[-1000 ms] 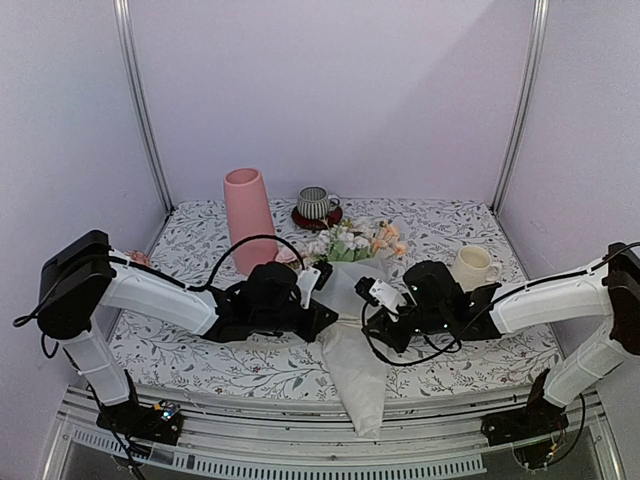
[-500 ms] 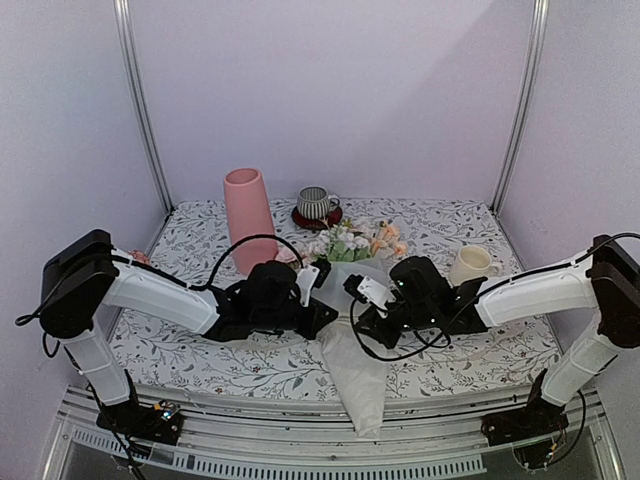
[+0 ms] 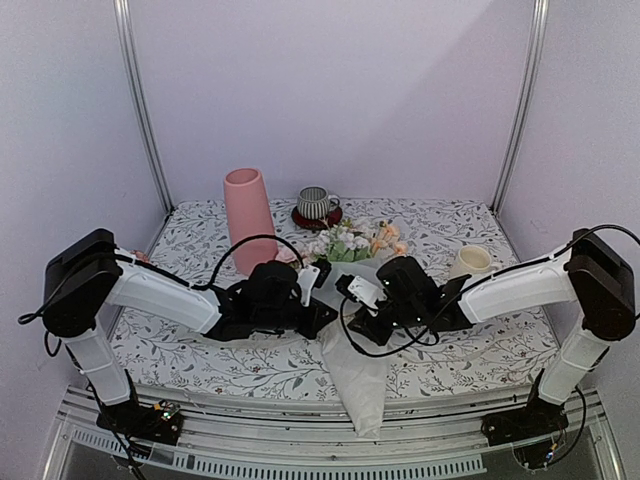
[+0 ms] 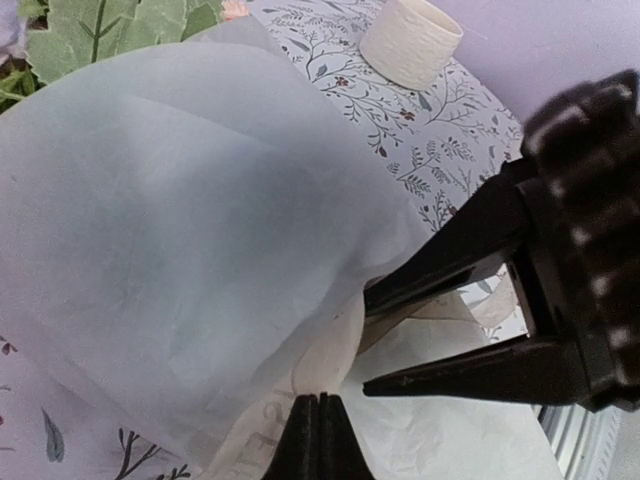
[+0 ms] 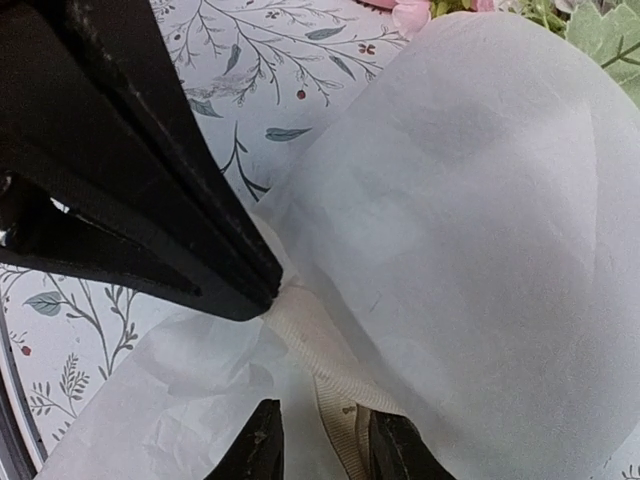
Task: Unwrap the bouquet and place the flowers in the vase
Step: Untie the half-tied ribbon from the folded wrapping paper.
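The vase (image 3: 247,215) is standing upright at the back left of the desk (image 3: 450,225), just behind the left arm. Just right of it, the left claw (image 4: 318,425) is reaching in low from the left, its 2 fingers pressed together with their tips against the cream ribbon (image 5: 310,340) at the neck of the bouquet (image 3: 358,375). Whether a fold is being pinched between them cannot be told.

The bouquet is lying along the middle of the desk. Its narrow paper tail is hanging over the near edge, and its flowers (image 3: 352,240) are spreading at the far end, still wrapped. Any print on the ribbon is too blurred to read. Behind the blooms, a grey mug (image 3: 316,203) is sitting on a red coaster (image 3: 300,218).

The right claw (image 5: 330,450) is coming in from the right to the same neck. Its 2 fingers are standing a little apart with a strip of ribbon running between them, not clamped. The tips of the 2 claws are nearly meeting there. Further right, a cream mug (image 3: 472,262) is standing just behind the right arm.
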Controlling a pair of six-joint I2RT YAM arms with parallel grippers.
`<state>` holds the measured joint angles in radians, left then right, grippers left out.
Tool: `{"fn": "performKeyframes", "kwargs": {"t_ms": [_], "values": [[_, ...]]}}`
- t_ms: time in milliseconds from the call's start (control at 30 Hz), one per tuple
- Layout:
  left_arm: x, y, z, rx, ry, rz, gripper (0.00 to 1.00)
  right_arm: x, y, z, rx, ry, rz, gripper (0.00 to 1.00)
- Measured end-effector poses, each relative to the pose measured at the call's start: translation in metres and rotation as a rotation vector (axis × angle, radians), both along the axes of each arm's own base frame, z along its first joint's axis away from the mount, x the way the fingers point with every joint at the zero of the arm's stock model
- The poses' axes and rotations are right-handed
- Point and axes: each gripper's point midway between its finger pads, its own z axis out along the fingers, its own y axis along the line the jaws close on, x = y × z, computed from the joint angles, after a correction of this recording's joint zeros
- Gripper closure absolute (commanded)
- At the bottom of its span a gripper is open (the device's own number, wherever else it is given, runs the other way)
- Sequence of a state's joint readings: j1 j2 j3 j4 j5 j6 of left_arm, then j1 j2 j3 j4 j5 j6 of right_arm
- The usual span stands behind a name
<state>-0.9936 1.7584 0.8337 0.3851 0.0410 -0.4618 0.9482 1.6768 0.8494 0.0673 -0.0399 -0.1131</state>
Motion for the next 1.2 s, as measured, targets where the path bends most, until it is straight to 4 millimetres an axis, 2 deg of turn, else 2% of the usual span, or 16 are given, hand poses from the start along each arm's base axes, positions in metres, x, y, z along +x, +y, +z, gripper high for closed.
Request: {"fn": "performKeyframes", "kwargs": {"t_ms": [133, 300, 533, 733, 900, 1100, 1167, 1200], "values": [[0.000, -0.001, -0.002, 0.003, 0.002, -0.001, 1.00, 0.004, 0.002, -0.006, -0.016, -0.001, -0.004, 0.72], [0.000, -0.001, -0.003, 0.003, 0.005, -0.002, 1.00, 0.005, 0.004, -0.013, -0.033, 0.002, 0.000, 0.94], [0.001, -0.001, -0.003, 0.003, 0.006, 0.001, 1.00, 0.003, -0.002, -0.006, -0.013, -0.011, -0.018, 0.97], [0.001, 0.000, -0.003, 0.003, 0.006, 0.009, 1.00, 0.000, -0.031, 0.029, 0.066, -0.090, -0.106, 0.97], [-0.001, 0.005, -0.009, 0.015, 0.018, 0.016, 1.00, 0.006, -0.067, 0.053, 0.137, -0.151, -0.263, 0.97], [-0.005, 0.012, -0.016, 0.029, 0.030, 0.023, 1.00, 0.024, -0.119, 0.056, 0.202, -0.137, -0.481, 0.97], [-0.006, 0.014, -0.016, 0.029, 0.031, 0.026, 1.00, 0.029, -0.129, 0.054, 0.217, -0.126, -0.535, 0.96], [-0.006, 0.015, -0.015, 0.029, 0.030, 0.027, 1.00, 0.030, -0.132, 0.054, 0.223, -0.120, -0.552, 0.92]]}}
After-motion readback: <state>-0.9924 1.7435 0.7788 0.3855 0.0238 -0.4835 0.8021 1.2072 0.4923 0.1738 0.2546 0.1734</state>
